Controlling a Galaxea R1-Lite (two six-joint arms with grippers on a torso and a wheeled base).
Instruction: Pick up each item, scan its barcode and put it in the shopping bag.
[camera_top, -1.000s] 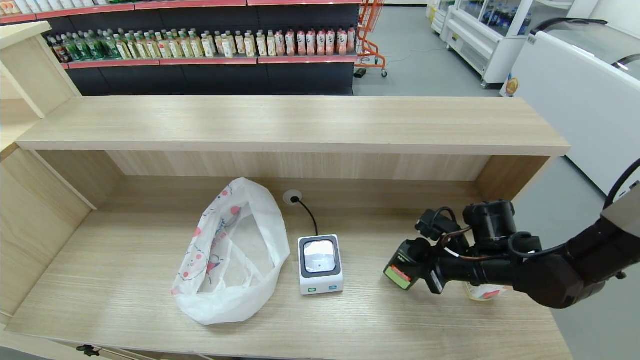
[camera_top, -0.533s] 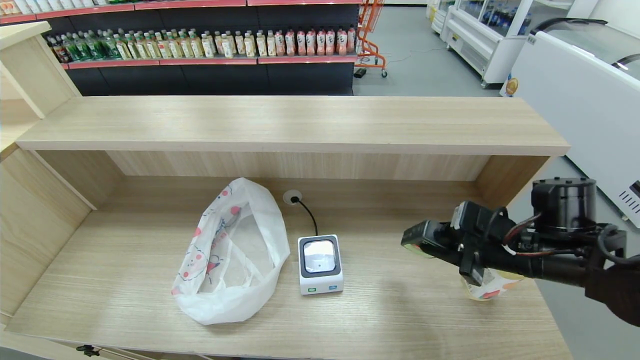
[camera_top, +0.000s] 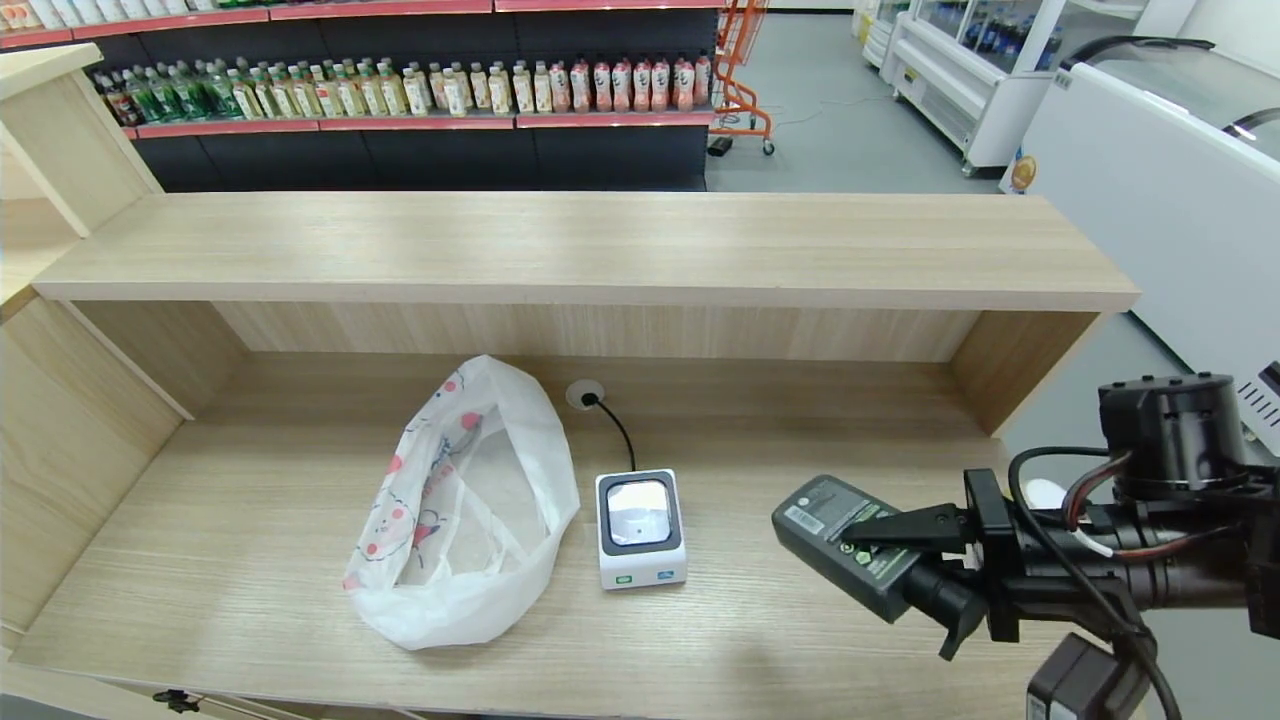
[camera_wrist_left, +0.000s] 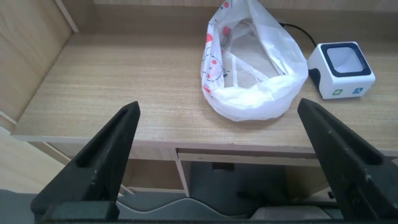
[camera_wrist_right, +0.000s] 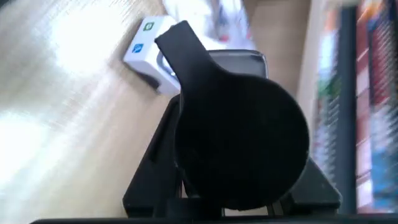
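- Step in hand, as I judge it: the scan. The right gripper (camera_top: 900, 560) pinches a dark box (camera_top: 830, 525) by its end and holds it in the air above the counter (camera_top: 250, 560), so picking up is done and bagging is not.
- The box sticks out from the fingers toward the scanner (camera_top: 640, 525), tilted, with its white barcode label (camera_top: 805, 519) on the upper face, turned up and away from the scanner window.
- The box is near the scanner's right side but apart from it, not over the window. The right wrist view shows the scanner beyond the box end.
- Next move, in my view: carry the box left until it hangs over the window, and roll the wrist so the label faces down at the glass. As it sits now the label would likely not be read.
- After that, the box has to pass over the scanner to the bag (camera_top: 470, 510), which lies on the counter just left of the scanner with its mouth open. The thin plastic is slack, so the drop should be aimed well inside the opening.
- The left gripper (camera_wrist_left: 217, 107) hangs with its fingers spread wide, holding nothing, at the near edge of the counter, with the bag ahead of it.
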